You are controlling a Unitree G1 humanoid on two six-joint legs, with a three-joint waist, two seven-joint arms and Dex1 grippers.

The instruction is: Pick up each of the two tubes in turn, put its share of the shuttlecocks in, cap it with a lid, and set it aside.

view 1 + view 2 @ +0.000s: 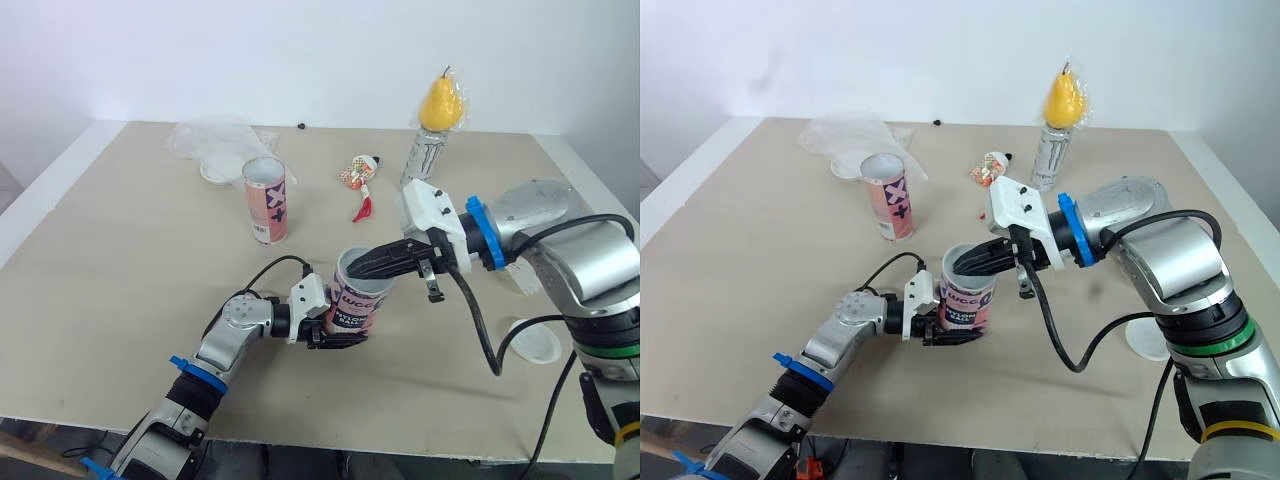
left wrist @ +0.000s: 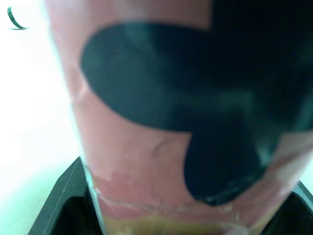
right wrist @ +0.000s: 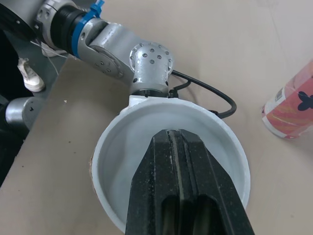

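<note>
The open pink tube (image 1: 356, 300) sits between the fingers of the left gripper (image 1: 338, 330), which is clamped across its lower half from the side. The tube's white-lined mouth faces up, tipped a little toward the right arm. Whether its base touches the table (image 1: 120, 260) cannot be told. The right gripper (image 1: 362, 268) comes in from the tube's right, its two black fingers (image 3: 181, 166) pressed flat together with their tips just inside the rim. Nothing can be seen between them, and the inside wall around them looks bare. Beyond the left gripper, well apart, the second pink tube (image 1: 266, 200) stands upright. Farther off behind it is a crumpled clear plastic bag (image 1: 215, 135) with a white lid (image 1: 213, 172) at its near edge. Beyond the right gripper's wrist lies a small red and white ornament with a red tassel (image 1: 362, 209), and past it stands a tall can (image 1: 424, 155) with a yellow pear-shaped thing (image 1: 441, 103) on top. Another white lid (image 1: 535, 342) lies flat near the right forearm, to the left of it.
</note>
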